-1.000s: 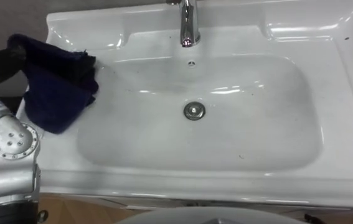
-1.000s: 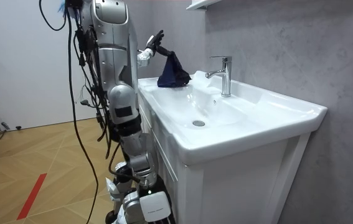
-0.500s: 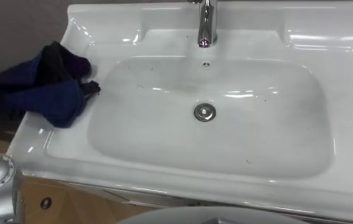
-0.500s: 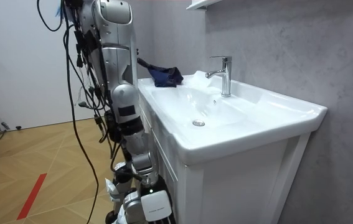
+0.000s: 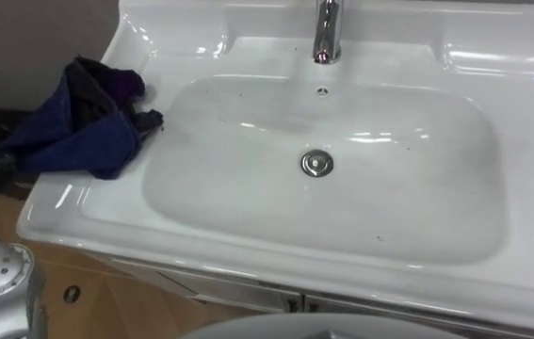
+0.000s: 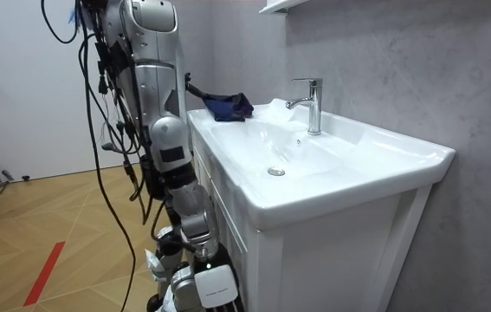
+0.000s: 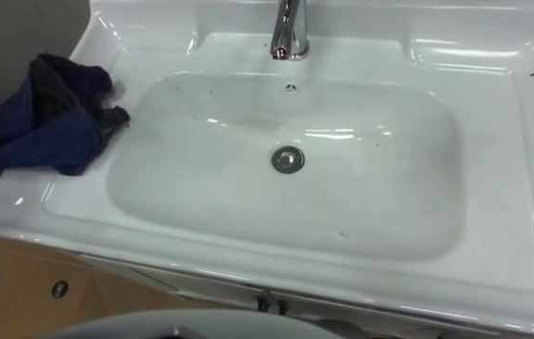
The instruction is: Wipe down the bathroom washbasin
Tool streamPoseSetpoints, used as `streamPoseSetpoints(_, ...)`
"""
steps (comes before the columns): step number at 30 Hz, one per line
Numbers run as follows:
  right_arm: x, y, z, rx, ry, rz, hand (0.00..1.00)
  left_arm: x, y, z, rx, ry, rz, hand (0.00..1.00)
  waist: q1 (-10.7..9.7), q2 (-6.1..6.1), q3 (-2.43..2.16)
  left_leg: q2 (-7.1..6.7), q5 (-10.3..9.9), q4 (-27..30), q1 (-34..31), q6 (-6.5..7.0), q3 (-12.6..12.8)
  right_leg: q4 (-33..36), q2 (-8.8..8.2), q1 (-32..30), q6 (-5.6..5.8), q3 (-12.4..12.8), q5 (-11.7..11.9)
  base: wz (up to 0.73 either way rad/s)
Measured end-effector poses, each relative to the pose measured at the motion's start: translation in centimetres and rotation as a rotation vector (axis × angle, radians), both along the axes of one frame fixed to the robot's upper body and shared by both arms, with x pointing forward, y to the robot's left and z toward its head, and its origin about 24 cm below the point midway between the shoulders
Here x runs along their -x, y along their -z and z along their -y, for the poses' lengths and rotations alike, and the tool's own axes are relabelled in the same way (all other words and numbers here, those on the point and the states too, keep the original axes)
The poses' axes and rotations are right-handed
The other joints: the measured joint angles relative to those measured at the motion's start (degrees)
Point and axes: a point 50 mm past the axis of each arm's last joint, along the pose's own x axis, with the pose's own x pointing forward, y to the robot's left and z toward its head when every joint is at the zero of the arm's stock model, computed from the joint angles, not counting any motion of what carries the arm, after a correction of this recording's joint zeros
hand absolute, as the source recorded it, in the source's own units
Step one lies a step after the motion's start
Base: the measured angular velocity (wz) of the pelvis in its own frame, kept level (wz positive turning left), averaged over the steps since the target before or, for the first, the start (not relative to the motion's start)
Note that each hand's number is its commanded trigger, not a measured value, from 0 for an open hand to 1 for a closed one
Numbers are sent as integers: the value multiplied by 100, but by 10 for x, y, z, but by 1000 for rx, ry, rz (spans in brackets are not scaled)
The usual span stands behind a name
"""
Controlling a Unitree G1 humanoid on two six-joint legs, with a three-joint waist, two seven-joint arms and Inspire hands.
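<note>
The dark blue cloth (image 5: 78,127) lies bunched on the left rim of the basin (image 5: 342,235), just beside the bowl and well apart from the drain (image 5: 316,163) and tap (image 5: 328,33). My left hand (image 6: 196,87) is at the cloth's outer edge; I cannot tell whether it grips.

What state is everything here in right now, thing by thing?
Basin: no standing water, a few dark specks.
Dark blue cloth: bunched up on the basin's left rim.
Tap: off, nothing running.
Drain plug: in place at the bowl's middle.
Left hand: at the cloth's outer edge.
</note>
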Motion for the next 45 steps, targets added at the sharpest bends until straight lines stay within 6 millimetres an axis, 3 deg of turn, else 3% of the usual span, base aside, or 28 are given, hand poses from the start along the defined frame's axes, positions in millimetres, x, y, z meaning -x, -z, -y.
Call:
streamPoseSetpoints(12, 0, -1, 3, -5, -4, 9, 0, 1, 5, 0, 61, 13, 7, 0, 7, 18, 8, -8, 0, 4, -38, 0, 11, -29, -14, -32, 5, -5, 8, -1)
streamPoseSetpoints(19, 0, -1, 3, -23, -21, 14, 0, -5, 14, 11, 252, 111, 75, 0, -4, 21, 28, -8, 0, 3, -22, 0, 55, -34, -21, -28, 6, 9, 7, 0)
streamPoseSetpoints(27, -14, -3, 8, -29, -66, 49, 0, -35, -10, 36, 442, 435, 272, 0, -294, 13, 48, -7, 0, 32, -167, 1, 75, -14, -24, -144, 20, -2, 20, 1)
streamPoseSetpoints(29, -17, -4, 9, -28, -63, 56, 0, -47, -20, 49, 487, 579, 321, 0, -317, 10, 74, -6, 0, 28, -164, 1, 116, -14, -25, -162, 21, 22, 25, -8)
streamPoseSetpoints(36, -22, -4, 9, -29, -65, 71, 0, -60, -40, 69, 599, 844, 442, 0, -356, 23, 68, 15, 0, 0, -141, 0, 273, -11, 11, -209, 9, 228, 32, -16)
streamPoseSetpoints(41, -22, -4, 9, -26, -78, 64, 0, -62, -41, 71, 624, 886, 440, 0, -357, 47, 53, 22, 0, 3, -142, 0, 302, -23, 15, -198, 4, 213, 33, -3)
streamPoseSetpoints(45, -19, -4, 9, -24, -75, 57, 0, -60, -40, 65, 621, 856, 437, 0, -350, 40, 71, 31, -2, -12, -78, 1, 318, -23, 19, -108, 4, 174, 33, 0)
